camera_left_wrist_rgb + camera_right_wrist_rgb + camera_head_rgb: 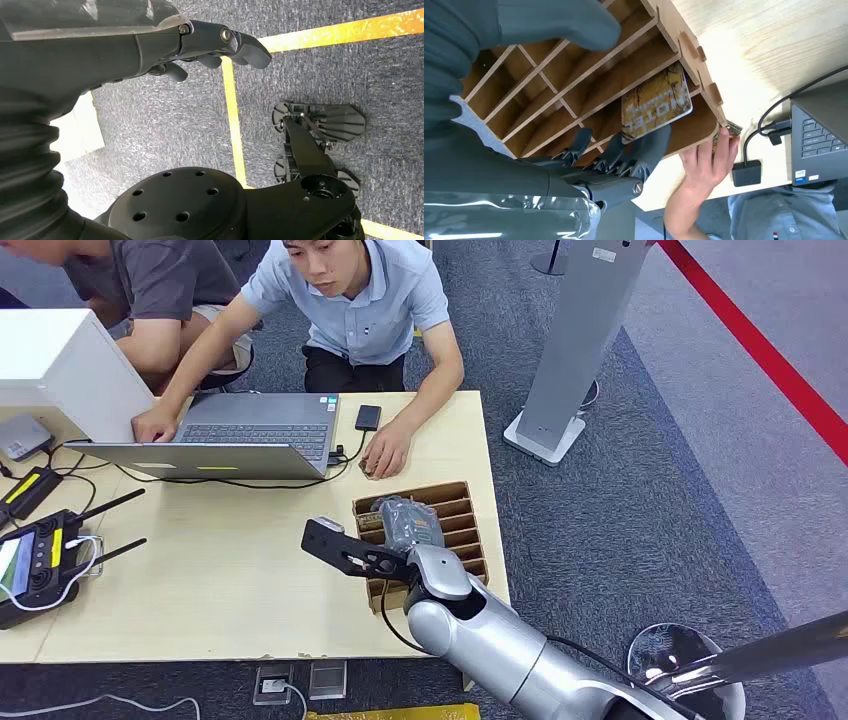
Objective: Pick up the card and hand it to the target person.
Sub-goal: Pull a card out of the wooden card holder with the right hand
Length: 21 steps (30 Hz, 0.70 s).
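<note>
From the head view, the robot's right hand [408, 523] is reaching over the brown wooden slotted rack [458, 506], which sits at the table's front right corner on the pale wooden table [230, 580]. The hand is wrapped in clear plastic and covers the middle slots, so here I cannot tell what the fingers do. Behind the rack a person in a light blue shirt [360, 310] kneels, one hand [384, 453] resting just beyond the rack's far edge, probably to wait for the card. A grey laptop [240, 435] stands further behind the rack, to its left.

In the left wrist view, the left hand [200, 45] hangs over grey carpet with a yellow line, away from the rack. Its fingers are stretched out nearly straight and hold nothing; I judge this arm is simply parked.

In the right wrist view, the brown and gold hotel card [656, 107] stands tilted in one slot of the rack, half out of it. The dark fingertips [651, 142] are at the card's lower edge, the thick thumb above the rack. It looks like the start of a pinch, but whether the card is really gripped I cannot tell. The person's hand [704, 162] rests on the table just beyond the rack's end wall.
</note>
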{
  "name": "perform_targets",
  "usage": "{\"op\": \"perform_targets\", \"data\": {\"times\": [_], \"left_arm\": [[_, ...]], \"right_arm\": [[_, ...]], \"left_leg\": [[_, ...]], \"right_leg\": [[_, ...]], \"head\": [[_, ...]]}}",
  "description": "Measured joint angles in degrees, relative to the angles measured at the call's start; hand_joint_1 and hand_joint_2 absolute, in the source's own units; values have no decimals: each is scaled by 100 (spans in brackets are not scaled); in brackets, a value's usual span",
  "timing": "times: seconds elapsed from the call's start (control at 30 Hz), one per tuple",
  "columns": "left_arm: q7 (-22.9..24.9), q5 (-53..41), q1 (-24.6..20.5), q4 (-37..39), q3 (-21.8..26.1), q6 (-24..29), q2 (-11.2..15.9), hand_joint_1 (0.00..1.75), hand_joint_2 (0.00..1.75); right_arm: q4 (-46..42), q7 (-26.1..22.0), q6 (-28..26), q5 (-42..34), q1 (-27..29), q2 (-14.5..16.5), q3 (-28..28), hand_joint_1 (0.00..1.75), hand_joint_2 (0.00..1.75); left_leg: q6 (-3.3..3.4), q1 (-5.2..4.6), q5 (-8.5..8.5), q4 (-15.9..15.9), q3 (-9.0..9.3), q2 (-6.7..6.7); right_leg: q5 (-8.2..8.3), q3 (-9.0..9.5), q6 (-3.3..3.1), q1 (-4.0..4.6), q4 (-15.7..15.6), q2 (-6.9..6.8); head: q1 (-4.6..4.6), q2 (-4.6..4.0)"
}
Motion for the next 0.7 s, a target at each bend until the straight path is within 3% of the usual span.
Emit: {"op": "perform_targets", "data": {"times": [0.4, 0.7], "left_arm": [[-2, 0, 0, 0, 0, 0, 0, 0, 175], [10, 8, 1, 0, 0, 102, 0, 0, 175]], "right_arm": [[11, 0, -59, -53, -26, 0, 7, 170, 175], [11, -36, -155, -103, -27, -2, 31, 175, 175]], "left_leg": [[0, 0, 0, 0, 0, 0], [0, 0, 0, 0, 1, 0]], "right_leg": [[0, 0, 0, 0, 0, 0], [0, 0, 0, 0, 0, 0]], "head": [[-1, 0], [-1, 0]]}}
